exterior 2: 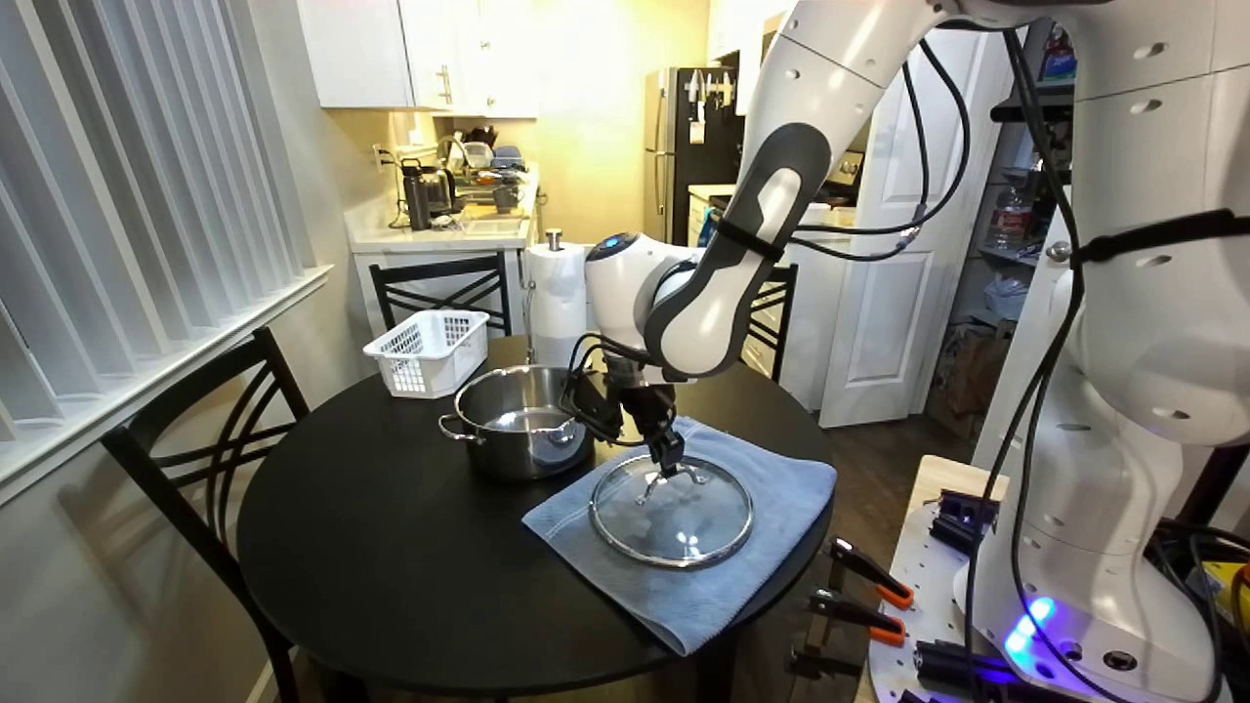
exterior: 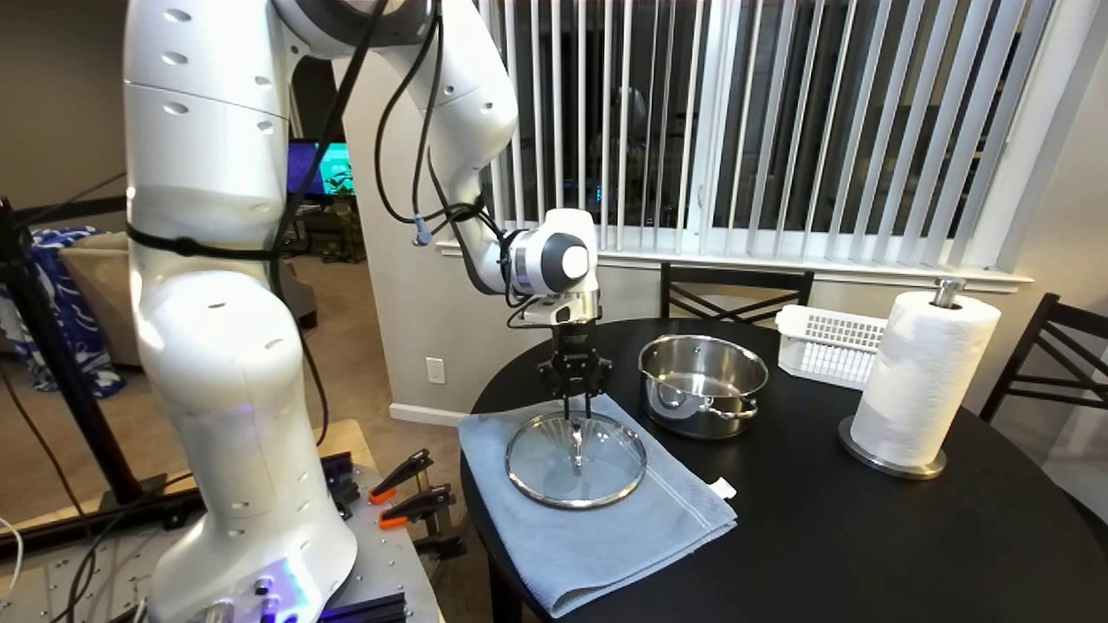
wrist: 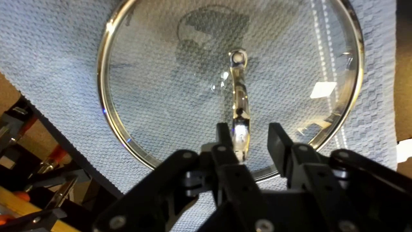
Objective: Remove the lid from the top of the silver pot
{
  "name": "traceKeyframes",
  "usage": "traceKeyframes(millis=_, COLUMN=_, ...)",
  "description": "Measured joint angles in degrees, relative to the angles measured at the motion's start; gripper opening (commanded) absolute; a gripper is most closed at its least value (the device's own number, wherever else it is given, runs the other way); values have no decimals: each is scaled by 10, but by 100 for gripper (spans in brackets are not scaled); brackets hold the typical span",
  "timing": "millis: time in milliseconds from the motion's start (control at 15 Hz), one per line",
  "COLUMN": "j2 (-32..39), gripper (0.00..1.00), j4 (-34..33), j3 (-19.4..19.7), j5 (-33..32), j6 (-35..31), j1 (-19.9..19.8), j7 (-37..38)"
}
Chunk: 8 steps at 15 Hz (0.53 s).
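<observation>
I count: surface (exterior: 831,536), one; cloth (exterior: 606,541), one; pot (exterior: 692,407), one; lid (exterior: 563,472), one, on the cloth beside the pot, beneath my end effector (wrist: 249,133); fingers (wrist: 278,141) apart, the handle (wrist: 239,96) showing between them in the wrist view.

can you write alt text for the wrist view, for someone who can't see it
Black tool seen from above at the bottom of the picture, its jaws open with the metal handle of a round glass lid between them. The lid has a shiny metal rim and lies on a textured blue towel.
</observation>
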State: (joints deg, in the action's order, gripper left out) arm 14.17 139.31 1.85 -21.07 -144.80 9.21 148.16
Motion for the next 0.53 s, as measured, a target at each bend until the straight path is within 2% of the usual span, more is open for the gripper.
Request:
traceKeyframes(millis=133, j2=0, gripper=80, j4=-4, j3=4, j5=0, j6=0, j1=1, j7=8)
traceKeyframes(millis=333, j2=-1, gripper=98, j4=-8, j3=42, j5=3, j6=-5, j1=26, j7=8)
traceKeyframes(millis=533, j2=-6, gripper=100, j4=-4, j3=71, j5=3, j6=-22, j1=47, j7=8)
